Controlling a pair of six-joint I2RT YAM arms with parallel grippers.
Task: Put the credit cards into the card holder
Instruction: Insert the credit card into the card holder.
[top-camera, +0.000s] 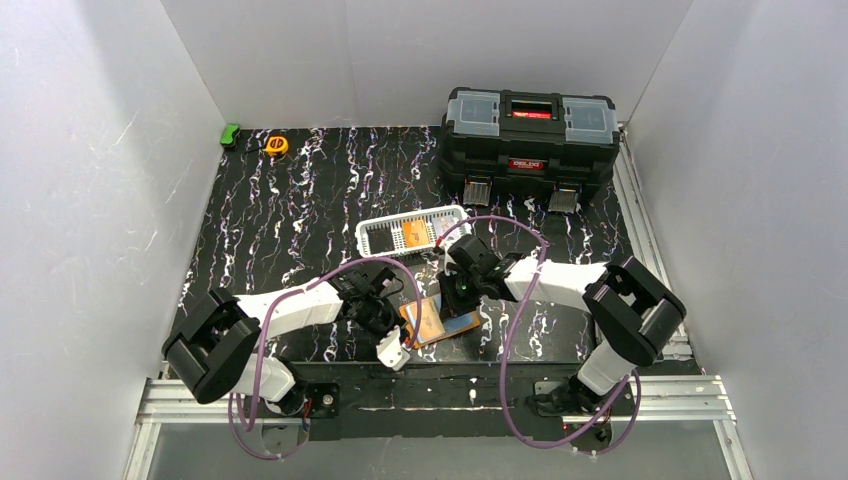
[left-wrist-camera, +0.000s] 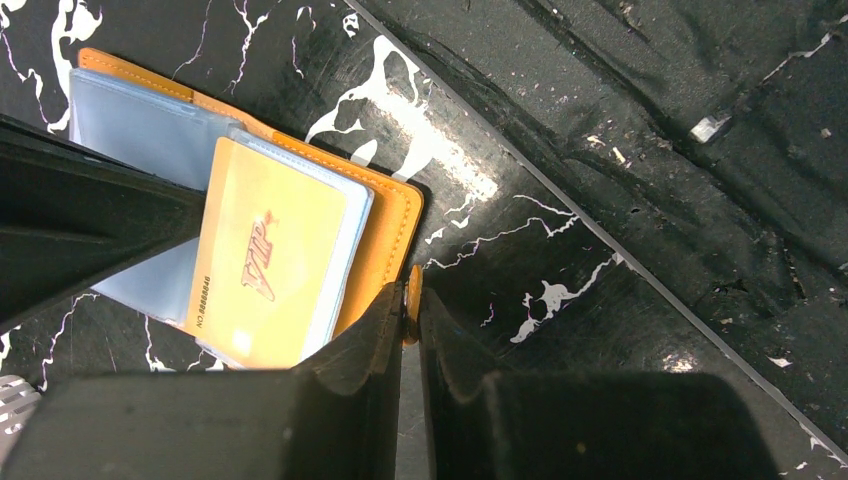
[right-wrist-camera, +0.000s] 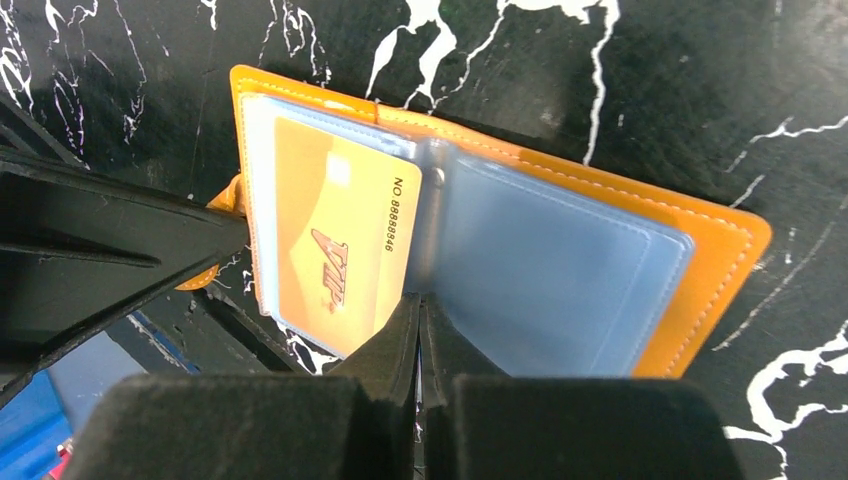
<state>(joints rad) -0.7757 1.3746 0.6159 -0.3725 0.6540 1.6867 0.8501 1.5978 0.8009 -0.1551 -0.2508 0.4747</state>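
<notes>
The card holder (top-camera: 437, 322) lies open near the table's front edge, its orange cover (right-wrist-camera: 720, 250) down and its grey-blue clear pockets (right-wrist-camera: 560, 270) up. One orange credit card (right-wrist-camera: 335, 250) (left-wrist-camera: 265, 260) sits in a pocket. My left gripper (left-wrist-camera: 411, 300) (top-camera: 402, 337) is shut on the holder's orange snap tab (left-wrist-camera: 412, 290). In from the near edge of the pockets, over the middle fold, my right gripper (right-wrist-camera: 418, 305) (top-camera: 456, 300) is shut. I cannot tell if it pinches a pocket leaf. Another orange card (top-camera: 413, 234) lies in the white basket.
The white slotted basket (top-camera: 370, 240) stands just behind the holder. A black toolbox (top-camera: 530, 140) fills the back right. An orange tape measure (top-camera: 276, 145) and a green object (top-camera: 230, 134) sit at the back left. The table's front edge (left-wrist-camera: 600, 240) runs close by the holder.
</notes>
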